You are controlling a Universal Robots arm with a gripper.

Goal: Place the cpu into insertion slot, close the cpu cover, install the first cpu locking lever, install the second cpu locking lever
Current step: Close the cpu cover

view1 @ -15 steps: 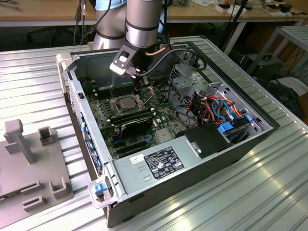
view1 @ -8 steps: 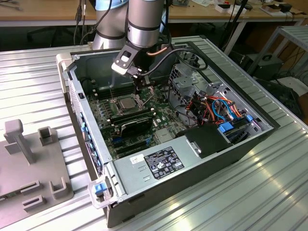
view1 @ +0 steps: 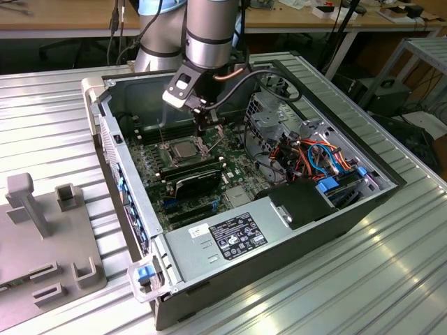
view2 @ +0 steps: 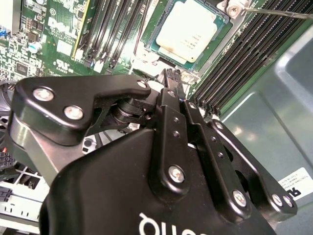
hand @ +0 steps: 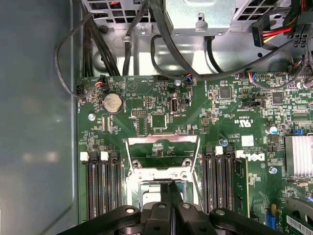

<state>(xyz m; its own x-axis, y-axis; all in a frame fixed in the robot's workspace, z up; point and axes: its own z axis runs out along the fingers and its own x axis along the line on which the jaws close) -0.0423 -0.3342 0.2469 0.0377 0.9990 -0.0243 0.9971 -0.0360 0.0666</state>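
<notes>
Cpu (view2: 185, 33) lies seated in the insertion slot (view2: 218, 41), mid-motherboard (hand: 230, 112). It is probably light, stiff and fragile, so grip it by the edges. The cpu cover (hand: 162, 140) lies open, and the gripper (hand: 171, 188), fingers together and empty, hovers at its hinge.

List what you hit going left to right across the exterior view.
grey plastic stand → blue latch → chip → metal cage → orange and blue cables. Pincer left out: it hangs over the chip area, so its place in the order is unclear.
</notes>
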